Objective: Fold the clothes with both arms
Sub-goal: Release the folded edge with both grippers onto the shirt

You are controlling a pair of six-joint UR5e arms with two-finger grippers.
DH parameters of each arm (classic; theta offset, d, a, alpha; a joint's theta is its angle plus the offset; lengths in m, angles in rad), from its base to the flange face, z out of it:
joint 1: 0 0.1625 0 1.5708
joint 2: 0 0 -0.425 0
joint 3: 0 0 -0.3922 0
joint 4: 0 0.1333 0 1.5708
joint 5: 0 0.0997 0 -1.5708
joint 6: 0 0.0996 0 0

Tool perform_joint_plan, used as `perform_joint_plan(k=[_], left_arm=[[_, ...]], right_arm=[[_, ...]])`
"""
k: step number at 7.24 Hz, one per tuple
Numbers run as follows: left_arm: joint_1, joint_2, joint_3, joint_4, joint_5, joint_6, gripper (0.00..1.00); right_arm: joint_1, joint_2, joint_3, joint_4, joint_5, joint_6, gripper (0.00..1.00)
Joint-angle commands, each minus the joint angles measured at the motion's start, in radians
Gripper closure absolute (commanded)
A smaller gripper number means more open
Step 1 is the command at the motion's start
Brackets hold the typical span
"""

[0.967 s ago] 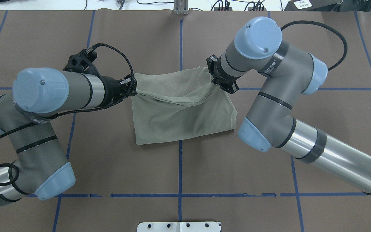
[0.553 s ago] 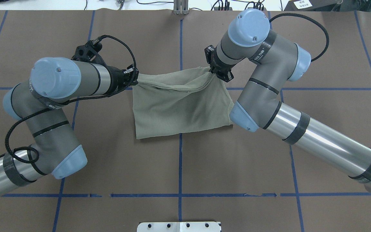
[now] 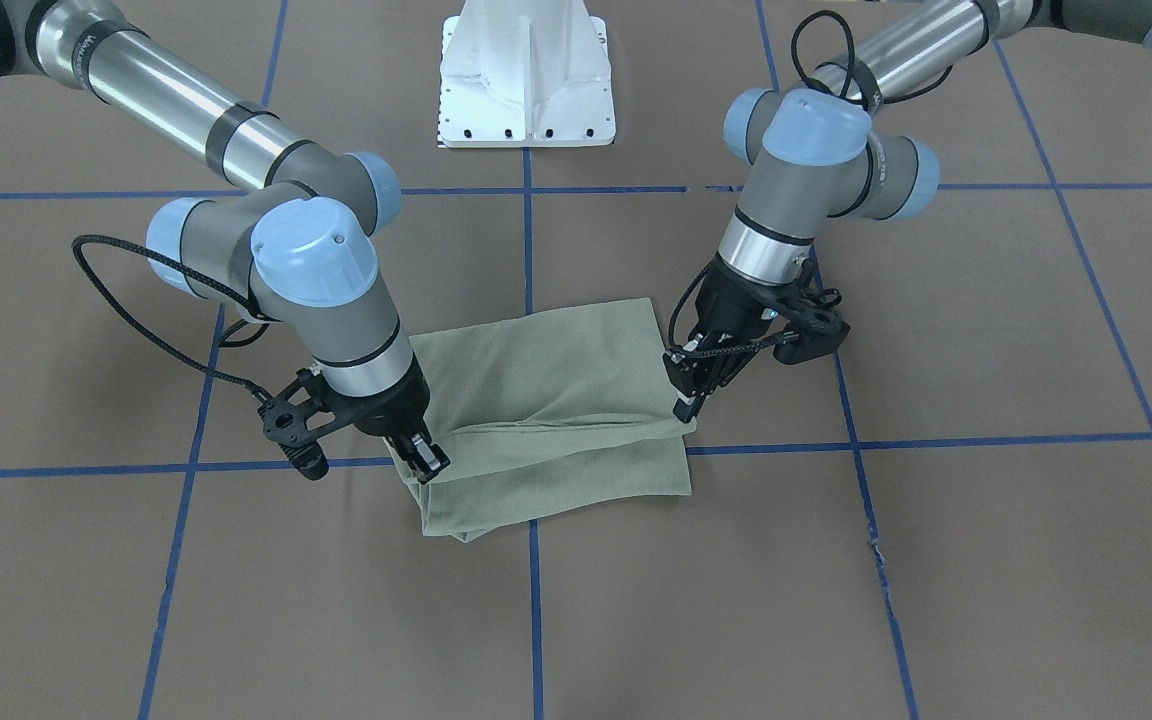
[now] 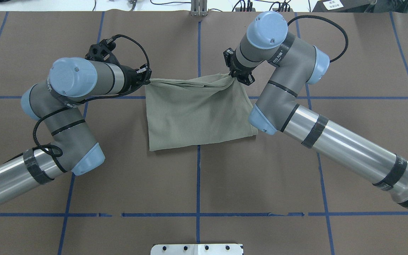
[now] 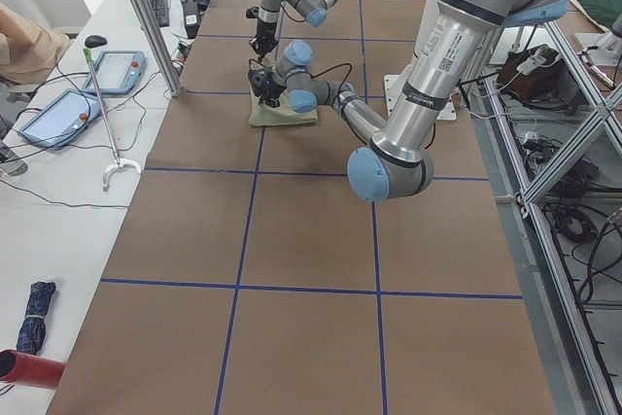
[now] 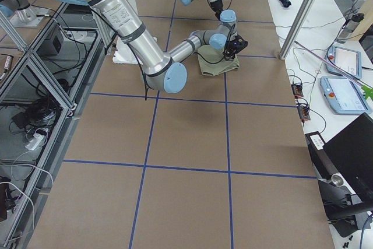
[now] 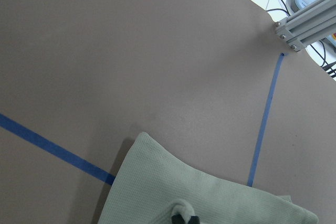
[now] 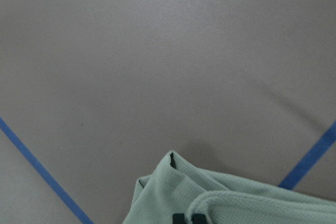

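Sage-green shirt (image 4: 198, 117) at centre of table (image 4: 260, 177), folded to compact rectangle. Its raised edge, sagging over mid-panel a second ago, now drawn taut at far side. We see left gripper (image 4: 147, 80) clamped on one far corner, right gripper (image 4: 235, 75) on other. We judge fold nearly laid; release next.
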Motion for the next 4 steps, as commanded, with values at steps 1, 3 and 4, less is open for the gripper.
perform_joint_plan(k=[1,3,4], left_arm=[[-0.098,-0.045,0.182,-0.114,-0.002,0.187,0.54],[-0.105,-0.041,0.184,-0.131,-0.017,0.216,0.50],[-0.137,-0.030,0.181,-0.141,-0.104,0.232,0.50]], right_arm=[[0.053,0.070,-0.201,0.096,0.007,-0.300,0.00],[0.172,0.048,-0.210,0.096,0.137,-0.496,0.00],[0.208,0.026,-0.205,0.092,0.180,-0.547,0.00]])
